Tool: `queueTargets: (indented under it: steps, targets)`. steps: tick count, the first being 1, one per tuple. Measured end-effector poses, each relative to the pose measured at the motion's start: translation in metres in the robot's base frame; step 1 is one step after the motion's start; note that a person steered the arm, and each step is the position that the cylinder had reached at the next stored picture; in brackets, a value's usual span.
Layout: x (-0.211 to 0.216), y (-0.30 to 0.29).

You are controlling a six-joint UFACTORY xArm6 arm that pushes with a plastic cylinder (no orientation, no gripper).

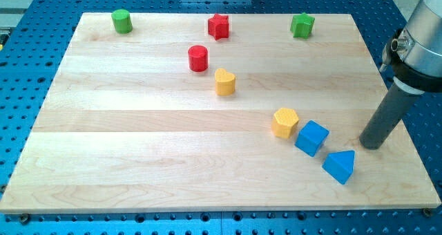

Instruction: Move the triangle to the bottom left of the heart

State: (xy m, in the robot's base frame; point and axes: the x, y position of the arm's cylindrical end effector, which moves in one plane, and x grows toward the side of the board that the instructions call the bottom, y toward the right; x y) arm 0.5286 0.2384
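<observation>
The blue triangle [340, 166] lies near the view's bottom right of the wooden board [138, 145]. The yellow heart [224, 81] sits near the board's middle, up and left of the triangle. My tip [371, 145] rests on the board just right of and slightly above the triangle, with a small gap between them. A blue cube [311, 137] sits just up-left of the triangle, and a yellow hexagon [284, 122] touches the cube's left side.
A red cylinder [198, 58] stands up-left of the heart. A red star [218, 26], a green star [302, 25] and a green cylinder [122, 21] line the top edge. The board's right edge runs close behind my tip.
</observation>
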Motion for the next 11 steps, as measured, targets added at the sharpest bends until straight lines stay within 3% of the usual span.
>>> queueTargets:
  steps: [2, 5, 7, 8, 10, 11]
  targets:
    - [0.052, -0.033]
    - [0.039, -0.231]
    - [0.028, -0.288]
    - [0.027, -0.262]
    - [-0.045, -0.312]
    - [-0.045, -0.285]
